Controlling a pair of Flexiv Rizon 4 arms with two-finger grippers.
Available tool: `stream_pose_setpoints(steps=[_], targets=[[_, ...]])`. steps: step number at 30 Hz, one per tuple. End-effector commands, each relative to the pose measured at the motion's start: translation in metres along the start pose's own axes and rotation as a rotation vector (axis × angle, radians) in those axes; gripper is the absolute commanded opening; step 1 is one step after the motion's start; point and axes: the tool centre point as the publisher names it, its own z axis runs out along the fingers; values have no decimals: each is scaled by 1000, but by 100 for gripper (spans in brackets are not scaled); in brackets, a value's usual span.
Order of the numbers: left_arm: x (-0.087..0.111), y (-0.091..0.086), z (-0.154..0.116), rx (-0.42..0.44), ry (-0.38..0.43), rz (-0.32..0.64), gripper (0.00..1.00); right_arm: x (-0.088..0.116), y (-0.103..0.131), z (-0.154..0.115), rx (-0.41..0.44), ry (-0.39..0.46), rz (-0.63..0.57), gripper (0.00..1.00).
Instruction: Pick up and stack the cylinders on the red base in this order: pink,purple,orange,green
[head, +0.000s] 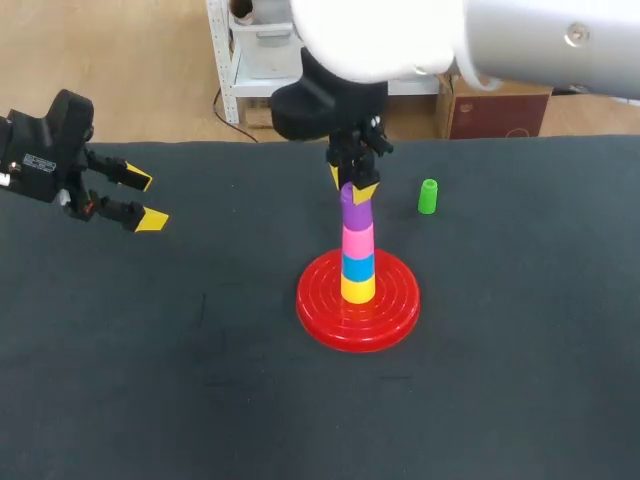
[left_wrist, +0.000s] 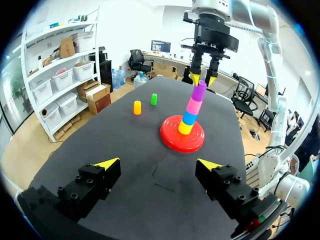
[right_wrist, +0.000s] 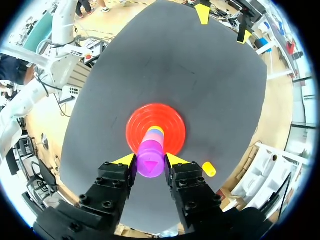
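Observation:
The red base (head: 325, 310) holds a slightly leaning stack: yellow (head: 358, 289), blue (head: 358, 265), pink (head: 358, 240) and, on top, the purple cylinder (head: 355, 212). My right gripper (head: 352, 186) comes down from above and is shut on the purple cylinder (right_wrist: 150, 150), one finger on each side. The green cylinder (head: 428, 196) stands on the mat to the right of the stack. The orange cylinder (left_wrist: 137, 107) stands beside the green one (left_wrist: 154, 99); the arm hides it in the head view. My left gripper (head: 135, 200) hangs open and empty at the far left.
The black mat (head: 200, 380) covers the whole table. The right arm's large white body looms over the back middle. In the right wrist view the orange cylinder (right_wrist: 209, 169) lies just beside the right finger, off the base (right_wrist: 140, 125).

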Motion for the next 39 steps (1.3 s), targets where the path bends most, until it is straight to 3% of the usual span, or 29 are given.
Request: stream_pose_setpoints(steps=[1, 16, 18, 19, 31, 35, 39], targets=[[2, 0, 0, 0, -3, 3, 100, -1, 8, 13, 36, -3, 11, 0], [2, 0, 0, 0, -3, 3, 100, 4, 5, 16, 68, -29, 49, 0], [2, 0, 0, 0, -3, 3, 100, 4, 2, 11, 83, -45, 33, 46], [2, 0, 0, 0, -3, 3, 100, 4, 1, 7, 94, -48, 28, 100], [2, 0, 0, 0, -3, 3, 100, 9, -15, -42, 231, -131, 21, 100], [2, 0, 0, 0, -3, 3, 100, 28, -27, -54, 281, -158, 79, 100], [2, 0, 0, 0, -3, 3, 100, 56, -50, -51, 261, -164, 110, 100]])
